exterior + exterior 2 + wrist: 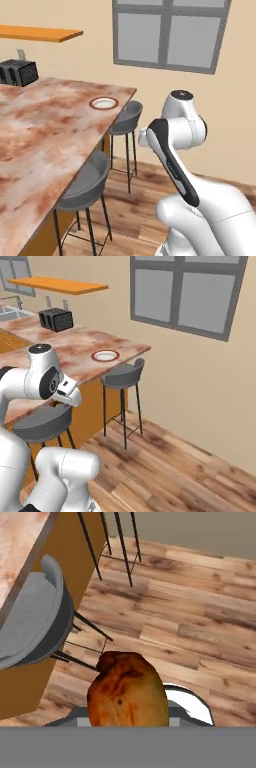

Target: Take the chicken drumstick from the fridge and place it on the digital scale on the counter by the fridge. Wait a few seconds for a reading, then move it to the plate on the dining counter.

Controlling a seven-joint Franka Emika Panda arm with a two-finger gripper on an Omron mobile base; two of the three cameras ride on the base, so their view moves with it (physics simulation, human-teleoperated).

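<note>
Your gripper sits at the bottom centre of the hand view, its jaws closed part-way on the chicken drumstick. The drumstick fills the lower middle of that frame: an orange-brown, glossy lump rising from the bottom edge, with the finger tips themselves hidden behind it. Below and beyond the drumstick you see a wooden plank floor.

In the upper left of the hand view, note the grey seat of a bar stool with thin black legs, set against the orange base of the dining counter.

In the left base view, the dining counter occupies the left half of the frame. The plate, red-brown at the rim and cream in the centre, lies on it near the far right corner, just above centre. Two grey stools stand along the counter's right edge. A black toaster sits at the upper left.

In the right base view, the plate lies left of centre on the counter, well apart from the arm at lower left. A grey window fills the upper right.
</note>
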